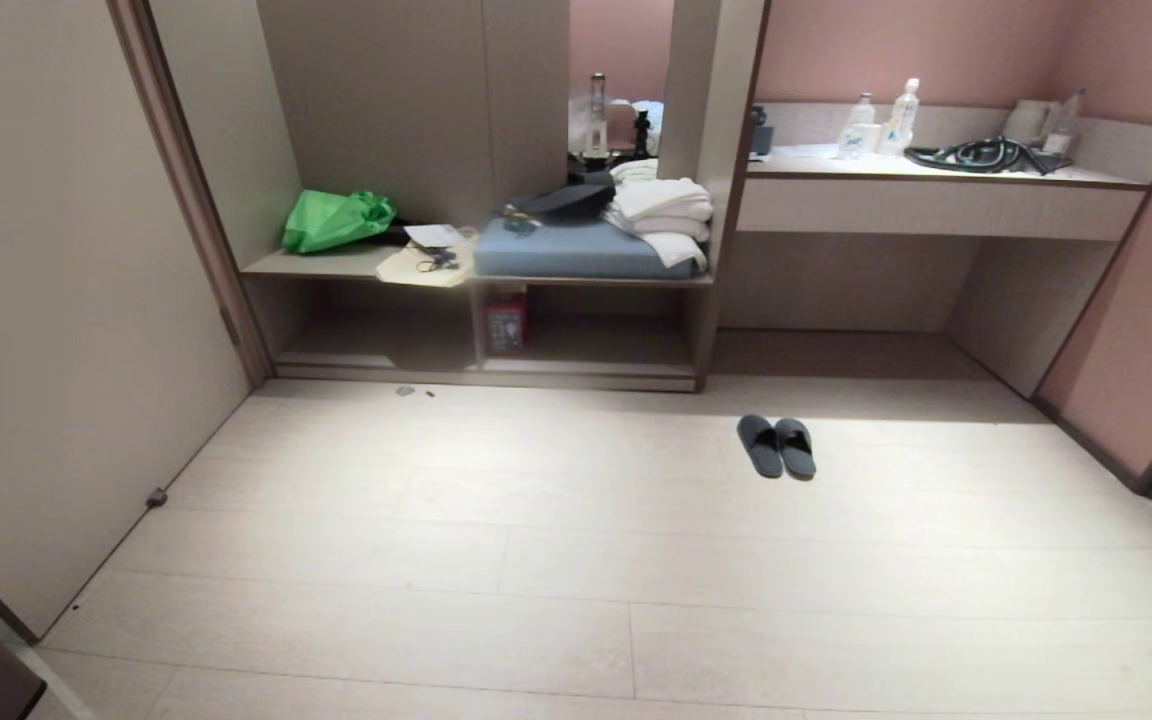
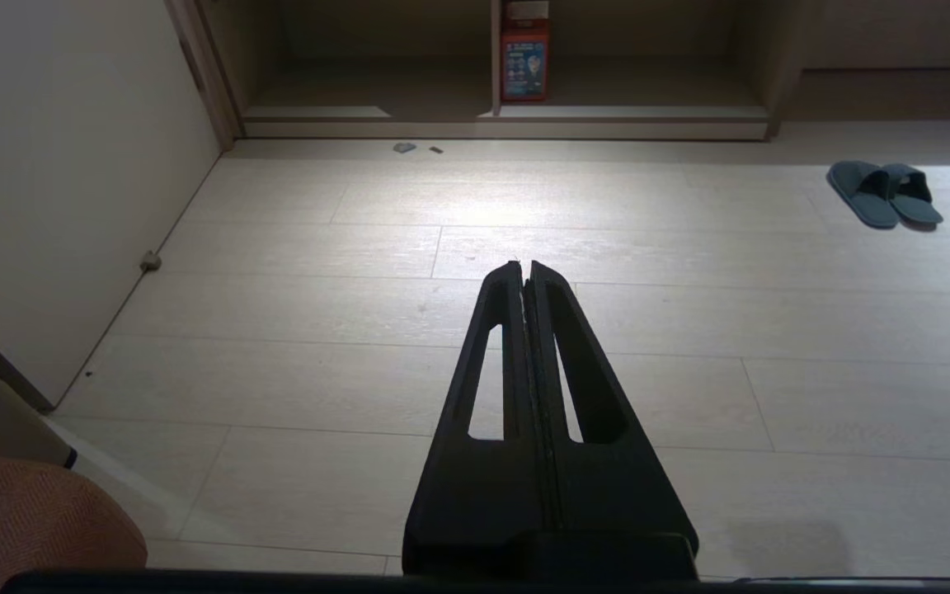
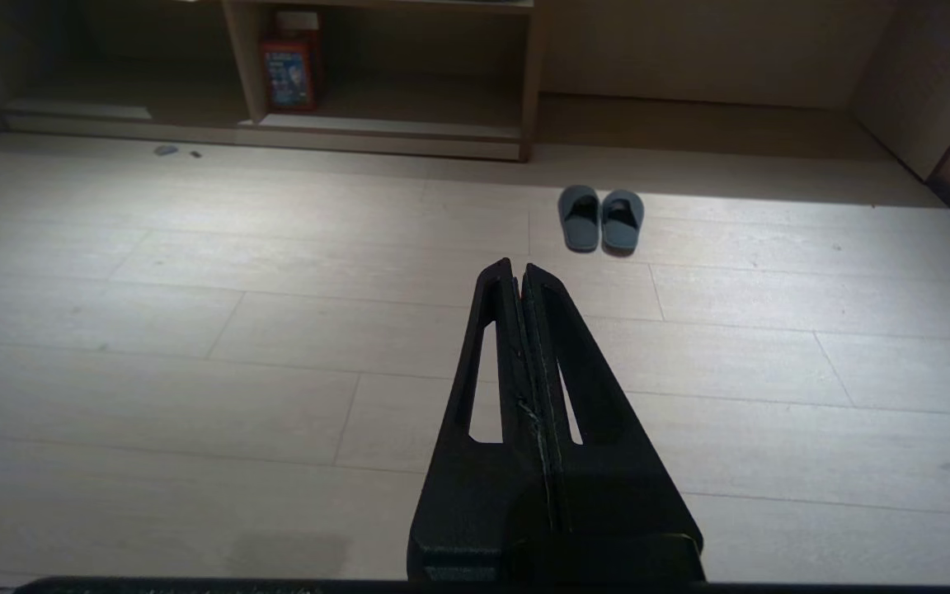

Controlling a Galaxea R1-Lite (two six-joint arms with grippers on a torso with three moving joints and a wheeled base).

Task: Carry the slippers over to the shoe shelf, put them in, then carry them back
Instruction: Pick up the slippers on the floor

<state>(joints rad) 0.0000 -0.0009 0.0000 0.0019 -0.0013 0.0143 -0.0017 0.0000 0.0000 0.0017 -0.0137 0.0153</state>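
The dark grey slippers (image 1: pixel 776 446) lie side by side on the pale wood floor, a short way out from the built-in unit, below the desk counter's left end. They also show as slippers (image 2: pixel 884 192) and slippers (image 3: pixel 600 218) in the wrist views. The shoe shelf (image 1: pixel 586 365) is the low cubby at the unit's foot, with a vertical divider; shoe shelf (image 2: pixel 632 111), shoe shelf (image 3: pixel 392 125). My left gripper (image 2: pixel 524 266) and right gripper (image 3: pixel 518 264) are both shut and empty, held above the floor well short of the slippers. Neither arm shows in the head view.
A red box (image 1: pixel 506 318) stands in the cubby beside the divider. A green bag (image 1: pixel 336 220), black hat (image 1: pixel 568 200) and folded towels (image 1: pixel 661 215) lie on the bench above. Desk counter (image 1: pixel 936 205) at right; white wall (image 1: pixel 66 300) at left. Small debris (image 1: pixel 406 391) lies near the unit.
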